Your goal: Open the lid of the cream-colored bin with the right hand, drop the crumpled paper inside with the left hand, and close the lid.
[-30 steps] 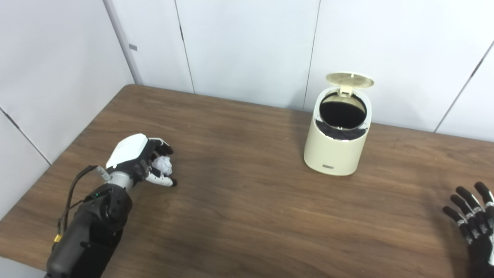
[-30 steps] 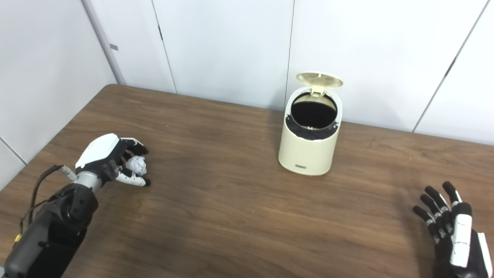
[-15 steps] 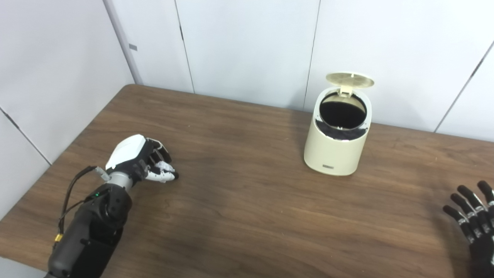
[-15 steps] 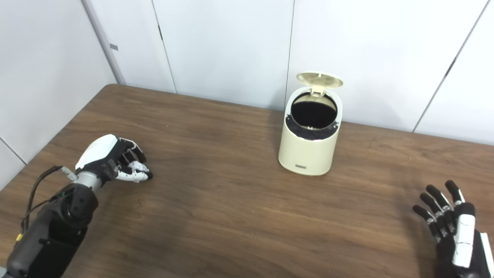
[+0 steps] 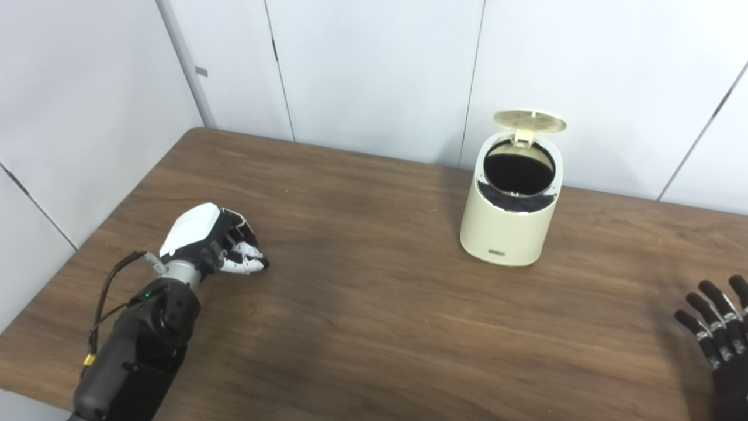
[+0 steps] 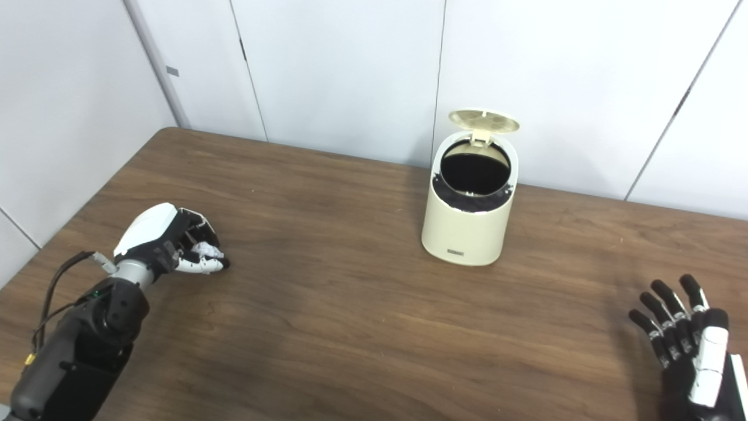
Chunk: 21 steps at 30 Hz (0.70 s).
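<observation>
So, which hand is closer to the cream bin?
Right, though narrowly. The right hand is low at the table's right edge, fingers spread. The left hand is far left of the cream bin, closed on paper.

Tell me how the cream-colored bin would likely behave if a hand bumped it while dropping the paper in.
The cream-colored bin looks like thin plastic with a dark hollow inside, so probably light and apt to slide on the smooth wooden table. It stands taller than its base is wide, with the lid raised at the back, so a high push might tip it.

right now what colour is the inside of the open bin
Black inside the cream bin; it shows best in the right eye view.
</observation>
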### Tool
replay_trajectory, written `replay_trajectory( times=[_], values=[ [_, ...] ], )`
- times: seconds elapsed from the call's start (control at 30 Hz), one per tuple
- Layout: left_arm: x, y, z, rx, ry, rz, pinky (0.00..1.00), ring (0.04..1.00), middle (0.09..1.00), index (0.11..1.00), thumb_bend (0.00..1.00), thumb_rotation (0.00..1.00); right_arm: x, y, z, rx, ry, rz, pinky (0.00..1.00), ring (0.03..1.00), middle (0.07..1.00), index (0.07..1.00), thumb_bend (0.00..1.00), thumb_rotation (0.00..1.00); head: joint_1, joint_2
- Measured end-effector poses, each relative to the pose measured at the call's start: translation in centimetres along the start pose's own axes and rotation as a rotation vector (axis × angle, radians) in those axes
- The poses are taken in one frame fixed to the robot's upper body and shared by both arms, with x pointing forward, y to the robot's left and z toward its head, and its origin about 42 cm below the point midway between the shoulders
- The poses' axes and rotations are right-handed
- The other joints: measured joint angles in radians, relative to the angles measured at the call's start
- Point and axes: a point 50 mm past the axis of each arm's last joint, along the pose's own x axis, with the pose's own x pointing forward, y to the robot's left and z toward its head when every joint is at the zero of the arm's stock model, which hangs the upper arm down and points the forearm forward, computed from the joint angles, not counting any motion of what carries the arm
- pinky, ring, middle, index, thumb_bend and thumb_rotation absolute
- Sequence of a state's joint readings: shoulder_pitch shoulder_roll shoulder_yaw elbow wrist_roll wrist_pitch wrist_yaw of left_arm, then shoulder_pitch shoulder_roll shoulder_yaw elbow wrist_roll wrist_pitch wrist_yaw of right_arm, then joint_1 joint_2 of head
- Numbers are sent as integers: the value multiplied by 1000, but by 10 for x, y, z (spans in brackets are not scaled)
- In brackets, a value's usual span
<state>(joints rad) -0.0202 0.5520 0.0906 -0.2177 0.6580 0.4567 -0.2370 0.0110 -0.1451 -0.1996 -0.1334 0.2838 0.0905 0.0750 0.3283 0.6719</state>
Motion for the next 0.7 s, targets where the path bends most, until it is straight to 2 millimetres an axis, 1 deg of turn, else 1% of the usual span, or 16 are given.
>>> replay_trajectory(
  times=[0.17, 0.27, 0.33, 0.43, 0.53, 0.7],
  values=[
    [-1, 0, 0, 0, -1, 0, 478, 428, 498, 487, 503, 0, 0, -1, 0, 9, -1, -1, 795, 866, 872, 948, 472, 945, -8, 3],
    [-3, 1, 1, 0, -10, 4, 465, 423, 489, 492, 503, 0, 0, -1, 0, 8, 1, -2, 796, 860, 865, 940, 471, 946, -8, 5],
    [-6, 4, 5, -1, -27, 17, 455, 419, 483, 494, 503, 0, -1, -1, -1, 7, 2, -3, 785, 853, 860, 938, 464, 953, -8, 6],
    [-11, 11, 14, 9, -53, 40, 469, 420, 483, 495, 504, 0, -1, -1, -1, 3, 3, -2, 774, 853, 861, 941, 452, 976, -9, 8],
    [-14, 16, 20, 15, -67, 55, 458, 407, 481, 499, 503, 0, -1, 0, -1, -2, 5, -1, 778, 862, 868, 944, 440, 992, -8, 8],
    [-16, 15, 25, 6, -72, 42, 438, 397, 480, 502, 502, 0, -1, 0, -1, -11, 6, -1, 789, 869, 874, 947, 426, 1000, -14, 8]
  ],
)
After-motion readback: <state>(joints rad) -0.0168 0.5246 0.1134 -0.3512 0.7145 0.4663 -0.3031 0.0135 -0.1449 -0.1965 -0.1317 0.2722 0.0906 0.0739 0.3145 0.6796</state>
